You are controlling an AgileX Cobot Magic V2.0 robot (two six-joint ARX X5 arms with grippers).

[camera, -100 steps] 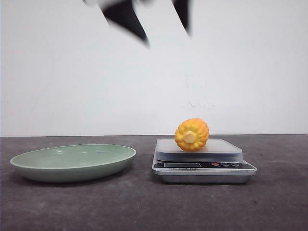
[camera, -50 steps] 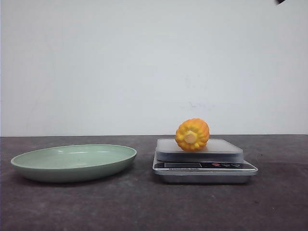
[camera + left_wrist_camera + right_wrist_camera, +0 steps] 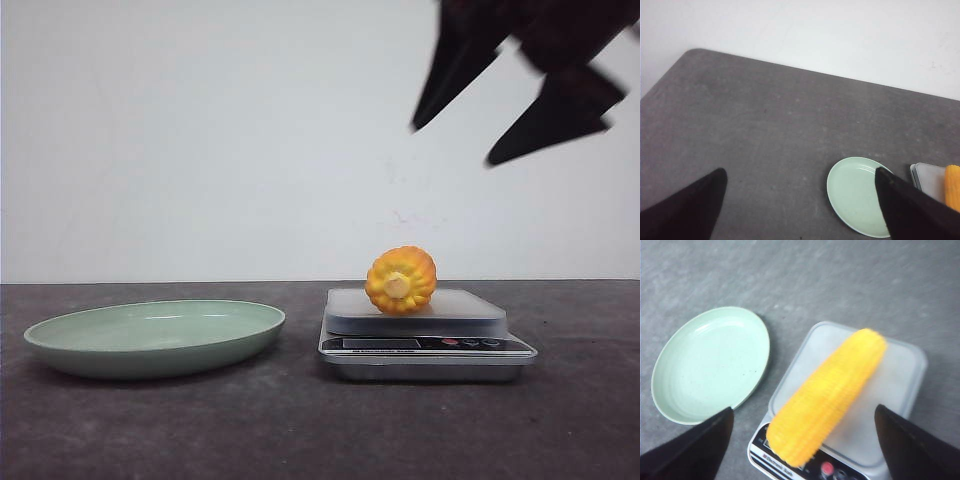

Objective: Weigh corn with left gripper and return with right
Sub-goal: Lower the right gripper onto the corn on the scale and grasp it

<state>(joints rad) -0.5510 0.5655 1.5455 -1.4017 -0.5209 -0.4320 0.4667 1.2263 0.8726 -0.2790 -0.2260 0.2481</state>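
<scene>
The corn (image 3: pixel 400 281) lies on the scale (image 3: pixel 425 345), its pale cut end facing the front camera. The right wrist view shows the corn (image 3: pixel 830 395) as a yellow cob lying diagonally across the scale platform (image 3: pixel 900 385). My right gripper (image 3: pixel 452 145) hangs open high above and to the right of the corn, touching nothing. In its own view the right gripper (image 3: pixel 804 409) has its fingers spread wider than the cob. My left gripper (image 3: pixel 800 171) is open and empty, far up over the table. It does not show in the front view.
A shallow green plate (image 3: pixel 155 337) sits on the dark table left of the scale; it also shows as the plate (image 3: pixel 857 195) and the plate (image 3: pixel 710 365). The corn (image 3: pixel 952 187) and scale (image 3: pixel 930 180) sit at the edge of the left wrist view. A white wall stands behind.
A black gripper at the top centre of the front view rose out of sight. The right gripper has since come down into view at the top right. The corn has stayed put.
</scene>
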